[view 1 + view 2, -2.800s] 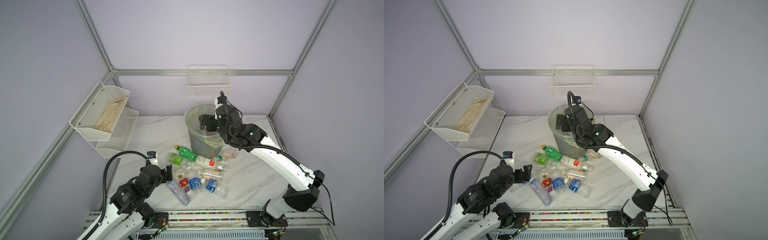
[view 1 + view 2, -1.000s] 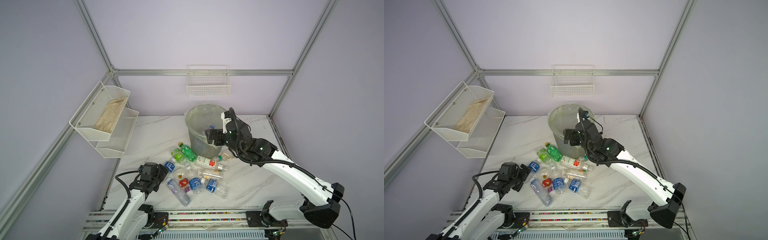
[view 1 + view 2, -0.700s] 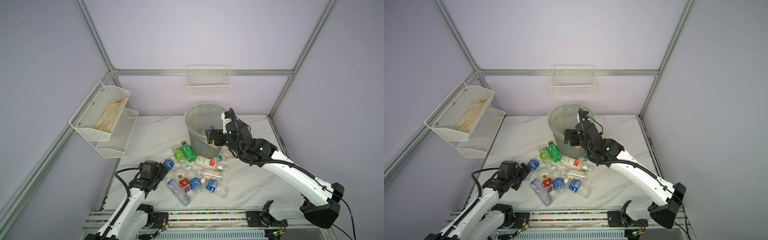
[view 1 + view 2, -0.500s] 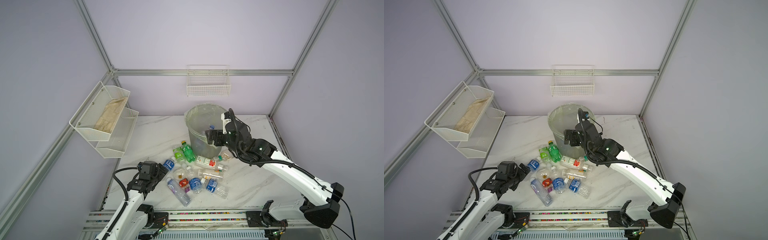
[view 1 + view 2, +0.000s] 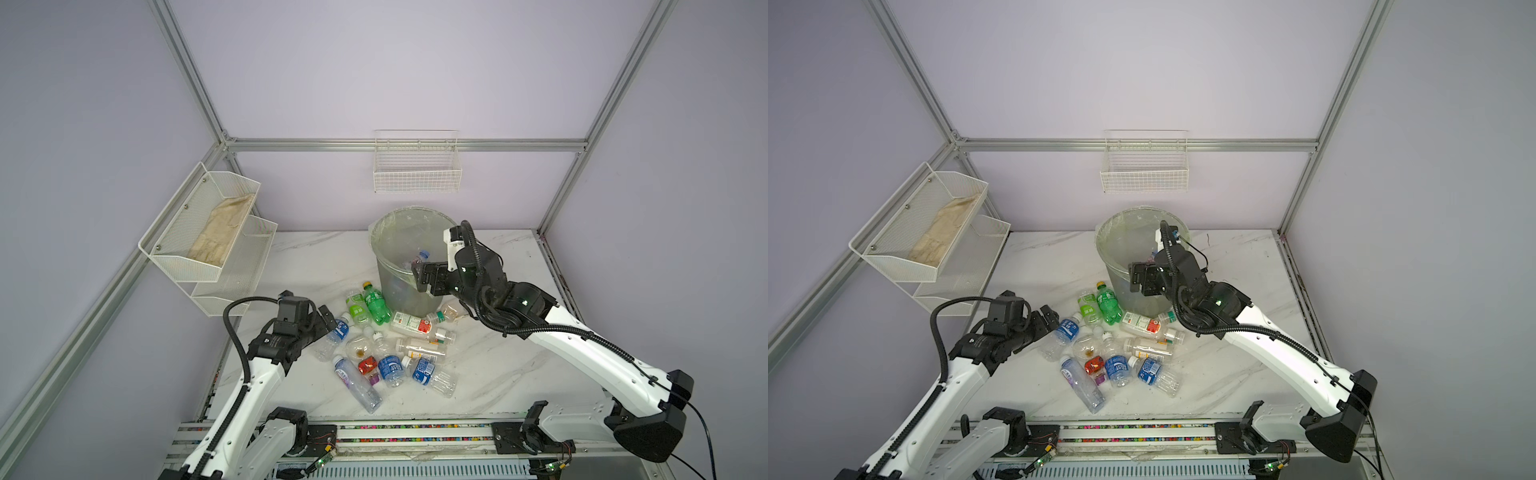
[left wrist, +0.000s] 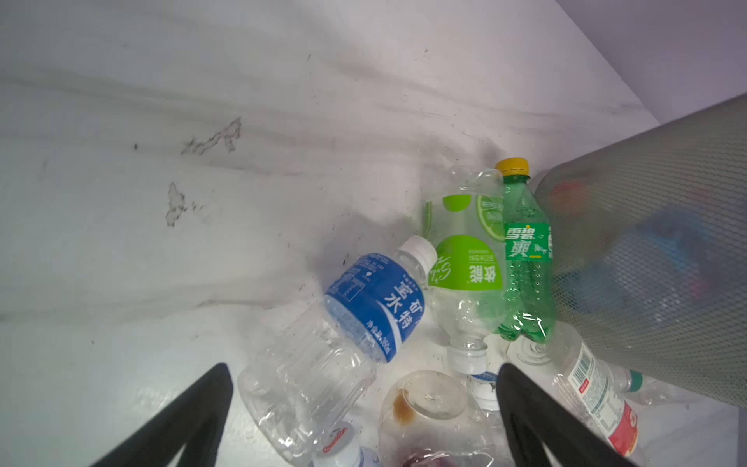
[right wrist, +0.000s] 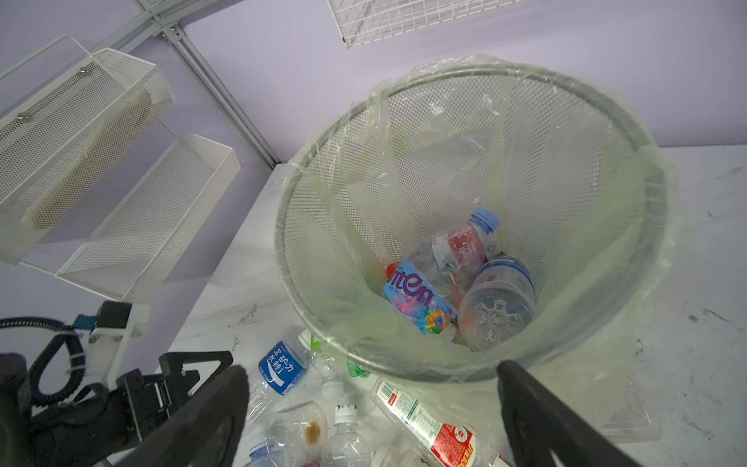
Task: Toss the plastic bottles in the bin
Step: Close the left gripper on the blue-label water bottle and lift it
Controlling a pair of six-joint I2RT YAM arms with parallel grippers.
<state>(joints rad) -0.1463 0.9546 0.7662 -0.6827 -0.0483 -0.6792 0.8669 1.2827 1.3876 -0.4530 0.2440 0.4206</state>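
The bin (image 5: 388,286) (image 5: 1121,253) is a grey mesh basket with a pale-green liner, and it stands at the back middle of the marble table. Several plastic bottles (image 7: 420,299) lie inside it. Many more lie in a pile in front of it. Among these are a green bottle (image 5: 376,303) (image 6: 525,258) and a blue-labelled bottle (image 5: 337,331) (image 6: 364,307). My left gripper (image 5: 326,318) (image 6: 364,370) is open and low at the pile's left edge, above the blue-labelled bottle, with nothing between its fingers. My right gripper (image 5: 422,276) (image 7: 372,367) is open and empty, and it hovers at the bin's near rim.
Two white mesh shelves (image 5: 232,266) hang on the left wall, and a tan cloth (image 5: 220,237) lies in the upper one. A white wire basket (image 5: 415,166) hangs on the back wall. A red-and-white labelled bottle (image 7: 428,428) lies against the bin's foot.
My left gripper has moved forward and down, to the blue-labelled bottle. The two green bottles have swung round a little. The right arm has moved down and back a little.
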